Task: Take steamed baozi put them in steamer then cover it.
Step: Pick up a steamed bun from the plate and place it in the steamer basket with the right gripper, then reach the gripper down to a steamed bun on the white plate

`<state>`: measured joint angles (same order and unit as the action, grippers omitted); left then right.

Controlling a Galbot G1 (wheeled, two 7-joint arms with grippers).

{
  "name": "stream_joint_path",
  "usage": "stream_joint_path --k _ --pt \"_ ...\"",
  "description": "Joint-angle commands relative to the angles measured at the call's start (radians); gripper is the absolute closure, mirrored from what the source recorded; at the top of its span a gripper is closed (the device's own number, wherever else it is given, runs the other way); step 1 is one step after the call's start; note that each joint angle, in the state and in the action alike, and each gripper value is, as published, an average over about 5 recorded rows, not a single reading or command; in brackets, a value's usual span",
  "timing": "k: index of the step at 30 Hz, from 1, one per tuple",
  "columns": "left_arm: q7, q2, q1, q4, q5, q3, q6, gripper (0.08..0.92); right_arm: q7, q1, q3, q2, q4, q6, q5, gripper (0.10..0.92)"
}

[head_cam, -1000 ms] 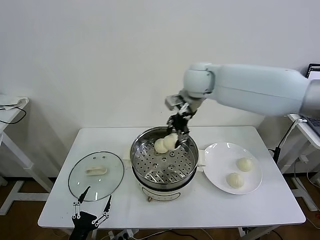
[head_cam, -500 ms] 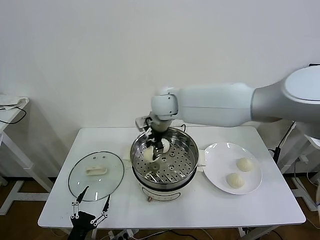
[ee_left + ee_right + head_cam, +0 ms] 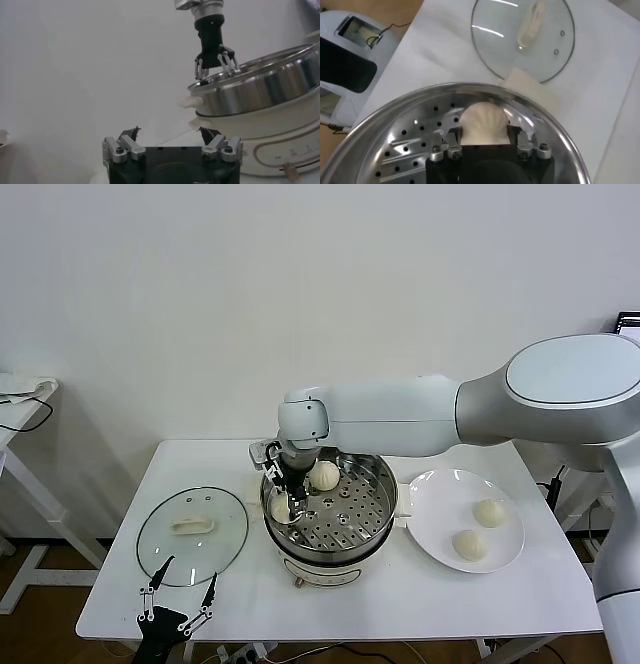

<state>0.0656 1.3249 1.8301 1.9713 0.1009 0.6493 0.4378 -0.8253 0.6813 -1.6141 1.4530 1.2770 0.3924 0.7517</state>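
Observation:
The steel steamer stands at the table's middle on its cream base. One baozi lies on its perforated tray at the back. My right gripper is down inside the steamer at its left side, opening around a second baozi low over the tray. Two more baozi lie on the white plate to the right. The glass cover lies flat on the table at the left; it also shows in the right wrist view. My left gripper hangs open and empty at the table's front left edge.
The steamer's rim and base show close to the left gripper in the left wrist view. A white side table stands far left. Another device stands on the floor beyond the table's edge.
My right arm has swung left across the steamer and lowered the held baozi from above the back rim to the left side of the tray. The left arm has not moved.

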Motion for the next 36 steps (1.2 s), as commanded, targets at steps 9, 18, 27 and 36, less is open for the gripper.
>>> stream_joint_path --k 9,18,27,36 --pt "-0.004 0.005 0.01 0.015 0.007 -0.004 -0.001 0.177 -0.165 0.155 0.094 -0.354 0.183 -0.036 -0.14 0.203" --pt "-0.005 0.001 0.011 0.014 0.017 -0.007 -0.005 0.177 -0.378 0.239 0.067 -0.771 0.224 -0.206 -0.342 0.203" --pt "-0.007 0.007 0.022 0.011 0.029 -0.009 -0.001 0.177 -0.378 0.11 -0.081 -0.947 0.204 -0.292 -0.508 0.203" --pt "-0.009 0.013 0.023 0.006 0.031 -0.008 -0.003 0.177 -0.297 -0.239 0.13 -0.963 0.139 -0.27 -0.605 0.203"
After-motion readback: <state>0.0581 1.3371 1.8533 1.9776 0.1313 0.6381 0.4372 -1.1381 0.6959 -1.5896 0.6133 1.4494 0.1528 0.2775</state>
